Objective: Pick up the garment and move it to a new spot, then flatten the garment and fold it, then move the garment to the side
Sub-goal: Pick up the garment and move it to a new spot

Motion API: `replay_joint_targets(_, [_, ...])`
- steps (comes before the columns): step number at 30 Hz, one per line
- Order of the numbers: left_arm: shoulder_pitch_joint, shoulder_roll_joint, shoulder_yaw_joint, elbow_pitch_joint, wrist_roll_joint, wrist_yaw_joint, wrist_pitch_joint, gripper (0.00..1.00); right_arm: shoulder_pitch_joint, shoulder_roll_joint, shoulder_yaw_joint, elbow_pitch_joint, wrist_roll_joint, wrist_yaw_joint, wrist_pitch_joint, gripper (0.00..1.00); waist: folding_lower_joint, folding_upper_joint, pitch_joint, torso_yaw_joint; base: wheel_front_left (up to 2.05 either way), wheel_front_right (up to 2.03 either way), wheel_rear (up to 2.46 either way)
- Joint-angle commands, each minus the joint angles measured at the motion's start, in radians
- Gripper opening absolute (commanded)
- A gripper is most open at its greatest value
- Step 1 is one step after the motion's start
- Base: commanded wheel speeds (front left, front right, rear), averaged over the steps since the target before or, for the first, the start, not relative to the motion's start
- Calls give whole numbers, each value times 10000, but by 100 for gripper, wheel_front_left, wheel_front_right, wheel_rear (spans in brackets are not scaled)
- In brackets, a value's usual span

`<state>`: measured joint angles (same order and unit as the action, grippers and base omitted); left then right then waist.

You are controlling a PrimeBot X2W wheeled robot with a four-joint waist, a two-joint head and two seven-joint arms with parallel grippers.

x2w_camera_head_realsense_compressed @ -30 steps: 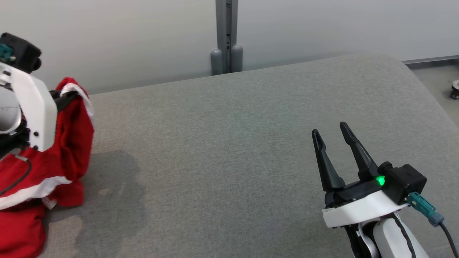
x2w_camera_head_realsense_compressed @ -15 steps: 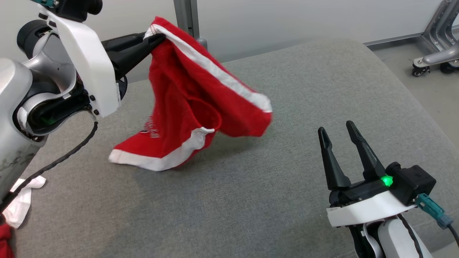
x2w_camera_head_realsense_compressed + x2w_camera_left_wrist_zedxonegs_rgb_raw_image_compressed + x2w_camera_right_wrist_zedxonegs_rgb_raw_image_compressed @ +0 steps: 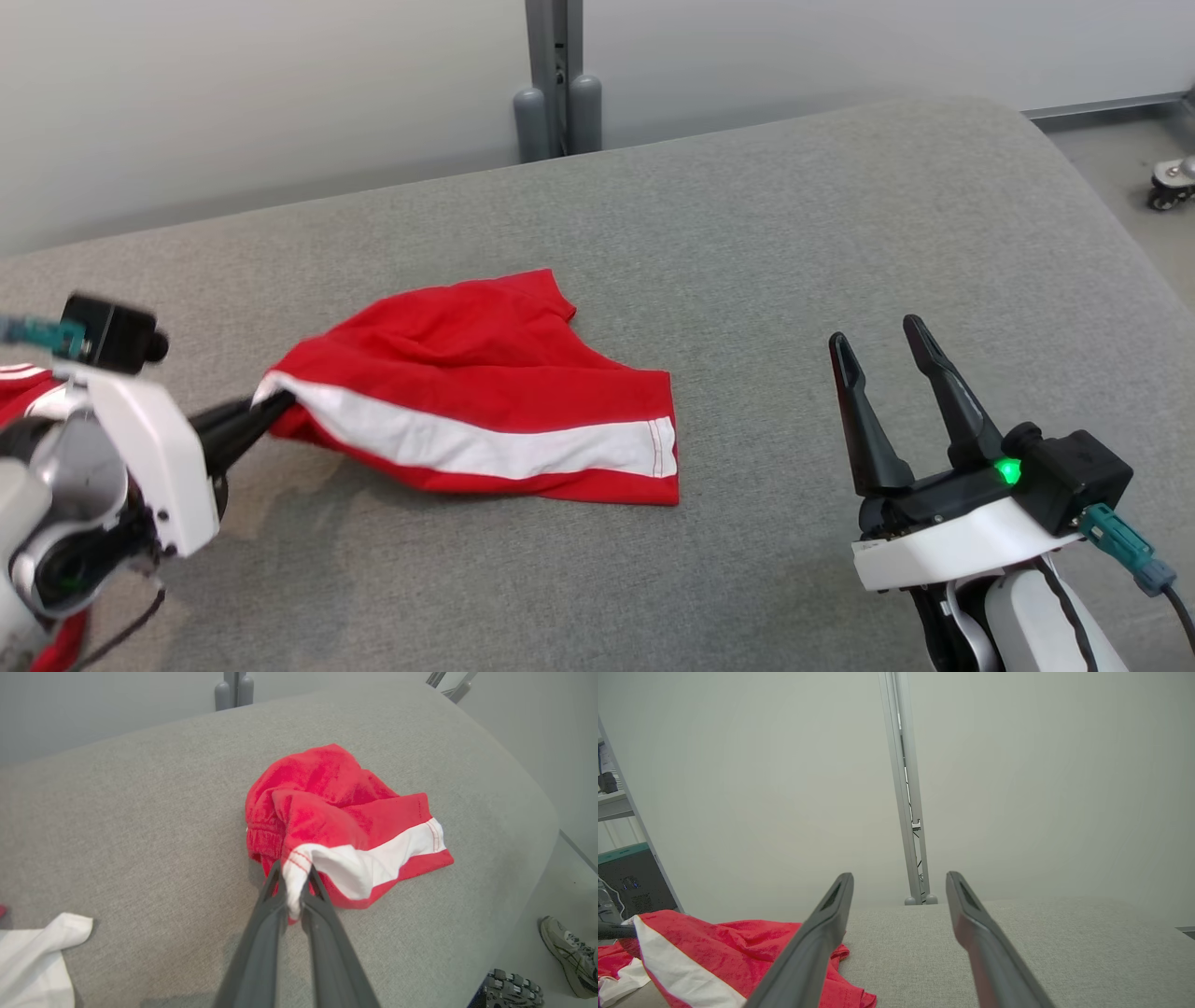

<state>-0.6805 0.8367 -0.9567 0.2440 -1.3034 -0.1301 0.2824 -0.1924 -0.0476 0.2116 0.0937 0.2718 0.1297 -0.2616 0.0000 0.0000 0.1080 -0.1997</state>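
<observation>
The garment (image 3: pixel 485 401) is a pair of red shorts with a broad white stripe, lying spread and a little rumpled on the grey padded surface (image 3: pixel 794 233). My left gripper (image 3: pixel 278 407) is shut on its left corner, low over the surface. In the left wrist view the fingers (image 3: pixel 268 905) pinch the white-striped hem, and the garment (image 3: pixel 345 807) bunches beyond them. My right gripper (image 3: pixel 878 341) stands open and empty, well to the right of the cloth. From the right wrist my open gripper (image 3: pixel 899 879) points at the wall, with the garment (image 3: pixel 738 942) at lower left.
A white cloth (image 3: pixel 32 952) and more red fabric (image 3: pixel 19 387) lie at the surface's left end. A grey post (image 3: pixel 555 84) stands behind the far edge. A person's shoe (image 3: pixel 565 952) is on the floor past the right edge, and a shelf (image 3: pixel 626 877) stands to the left.
The garment hung in the air from my left gripper; now it lies on the surface with the gripper lowered, still holding its corner. The head camera shifted. The right gripper stayed put.
</observation>
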Motion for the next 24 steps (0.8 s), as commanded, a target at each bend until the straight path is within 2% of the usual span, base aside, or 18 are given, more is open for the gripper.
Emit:
replay_joint_targets(1, [287, -72, -44, 327, -126, -11, -251, 0, -47, -56, -8, 33, -42, 19, -53, 100, 0, 0, 49, 117, 0, 0, 0])
replay_joint_targets(5, [836, -283, -192, 1432, -554, -11, -543, 0, -158, -55, 45, 81, -108, 19, -53, 100, 0, 0, 68, 233, 0, 0, 0])
replay_joint_targets(9, [1110, -465, -498, 2193, -877, -11, -325, 0, -196, -55, 58, 144, -92, 19, -53, 100, 0, 0, 31, 270, 0, 0, 0])
replay_joint_targets(10, [1158, -509, -567, 2321, -908, -11, -344, 7, -203, -55, 48, 147, -91, 19, -53, 100, 0, 0, 22, 283, 0, 0, 0])
replay_joint_targets(11, [1211, -571, -623, 2438, -960, -11, -361, 27, -195, -56, 23, 149, -93, 19, -53, 100, 0, 0, 11, 303, 0, 0, 0])
replay_joint_targets(12, [1254, -633, -681, 2535, -1013, -11, -358, 56, -171, -56, -3, 160, -104, 19, -53, 100, 0, 0, -4, 330, 0, 0, 0])
replay_joint_targets(13, [1278, -687, -727, 2663, -1065, -11, -318, 100, -144, -53, -15, 176, -112, 19, -53, 100, 0, 0, -29, 359, 0, 0, 0])
replay_joint_targets(17, [1206, -791, -808, 2769, -1214, -11, -398, 100, -44, -61, -87, 206, -168, 19, -53, 100, 0, 0, -239, 477, 0, 0, 0])
replay_joint_targets(24, [1027, -257, -665, 2174, -1045, -11, -1284, 100, 179, -56, -237, 216, -303, 19, -53, 100, 0, 0, -702, 702, 0, 0, 0])
